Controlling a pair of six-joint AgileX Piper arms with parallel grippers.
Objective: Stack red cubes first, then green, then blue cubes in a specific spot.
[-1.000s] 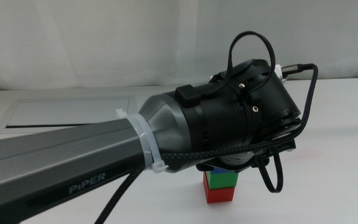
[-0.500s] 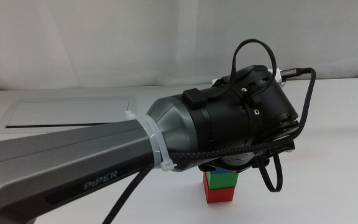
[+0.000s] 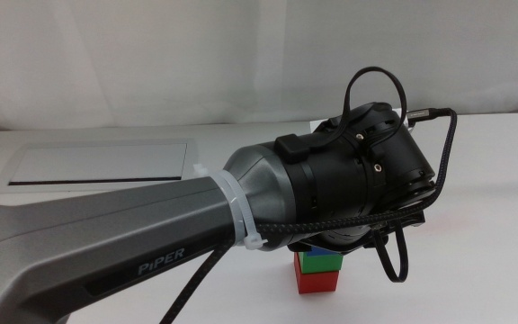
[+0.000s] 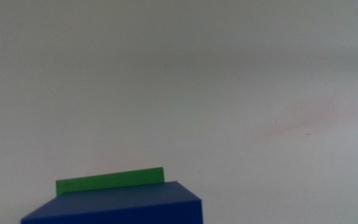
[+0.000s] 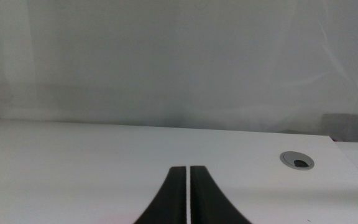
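In the middle view the red cube (image 3: 317, 281) sits on the white table, and the patch of tabletop under it is hidden. The green cube (image 3: 322, 262) stands on the red one. Only a sliver of the blue cube (image 3: 305, 247) shows on top of the green, under my left arm's black wrist (image 3: 358, 184), which hangs right over the stack and hides the left gripper. The left wrist view shows the blue cube (image 4: 120, 205) very close, with the green cube's edge (image 4: 110, 180) just beyond it. My right gripper (image 5: 187, 196) is shut and empty, high over bare table away from the stack.
A long grey-framed panel (image 3: 97, 166) with a dark slot lies at the back left. A round cable hole (image 5: 297, 160) is in the table near the right arm. A braided cable (image 3: 439, 153) loops off the left wrist.
My left arm's wrist has shifted a little to the right and down over the stack. The red and green cubes have not moved.
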